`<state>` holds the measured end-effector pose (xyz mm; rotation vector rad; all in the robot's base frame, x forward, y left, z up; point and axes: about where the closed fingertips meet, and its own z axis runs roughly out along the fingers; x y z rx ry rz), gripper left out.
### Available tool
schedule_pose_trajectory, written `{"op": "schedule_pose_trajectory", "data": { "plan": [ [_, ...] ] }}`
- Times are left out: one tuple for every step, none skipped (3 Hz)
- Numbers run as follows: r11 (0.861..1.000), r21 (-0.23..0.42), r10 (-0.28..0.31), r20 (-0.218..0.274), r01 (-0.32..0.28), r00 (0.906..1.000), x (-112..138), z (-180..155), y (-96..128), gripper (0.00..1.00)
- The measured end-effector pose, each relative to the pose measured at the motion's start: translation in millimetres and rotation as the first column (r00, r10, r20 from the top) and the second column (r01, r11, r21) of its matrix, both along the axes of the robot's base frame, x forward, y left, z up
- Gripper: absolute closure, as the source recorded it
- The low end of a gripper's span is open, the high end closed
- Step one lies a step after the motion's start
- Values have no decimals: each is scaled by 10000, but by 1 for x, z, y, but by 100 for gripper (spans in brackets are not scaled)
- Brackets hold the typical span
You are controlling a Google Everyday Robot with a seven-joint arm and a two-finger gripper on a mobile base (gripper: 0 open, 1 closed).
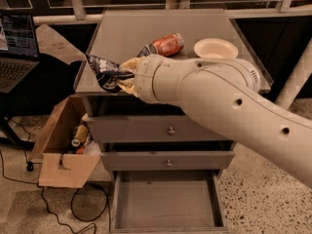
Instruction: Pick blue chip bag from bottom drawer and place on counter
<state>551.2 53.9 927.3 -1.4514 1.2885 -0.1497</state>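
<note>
My gripper (122, 77) is shut on the blue chip bag (103, 71), a crumpled dark-blue foil bag with white print. It holds the bag over the front left part of the counter (126, 38), just above the surface. The pale arm reaches in from the right and hides the counter's front middle. The bottom drawer (168, 204) stands pulled open below, and its grey floor is bare.
A dented orange soda can (166, 44) lies on the counter behind the gripper, and a white bowl (215, 48) sits to its right. A cardboard box (66, 145) with items stands left of the cabinet. A laptop (17, 43) sits at far left.
</note>
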Motion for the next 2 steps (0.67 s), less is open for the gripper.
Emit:
{"op": "schedule_pose_trajectory", "data": {
  "plan": [
    [10000,4,25,8,-25,10000,0,0,1,100],
    [9992,306,263,169,-269,9995,14,8,-1,100]
  ]
}}
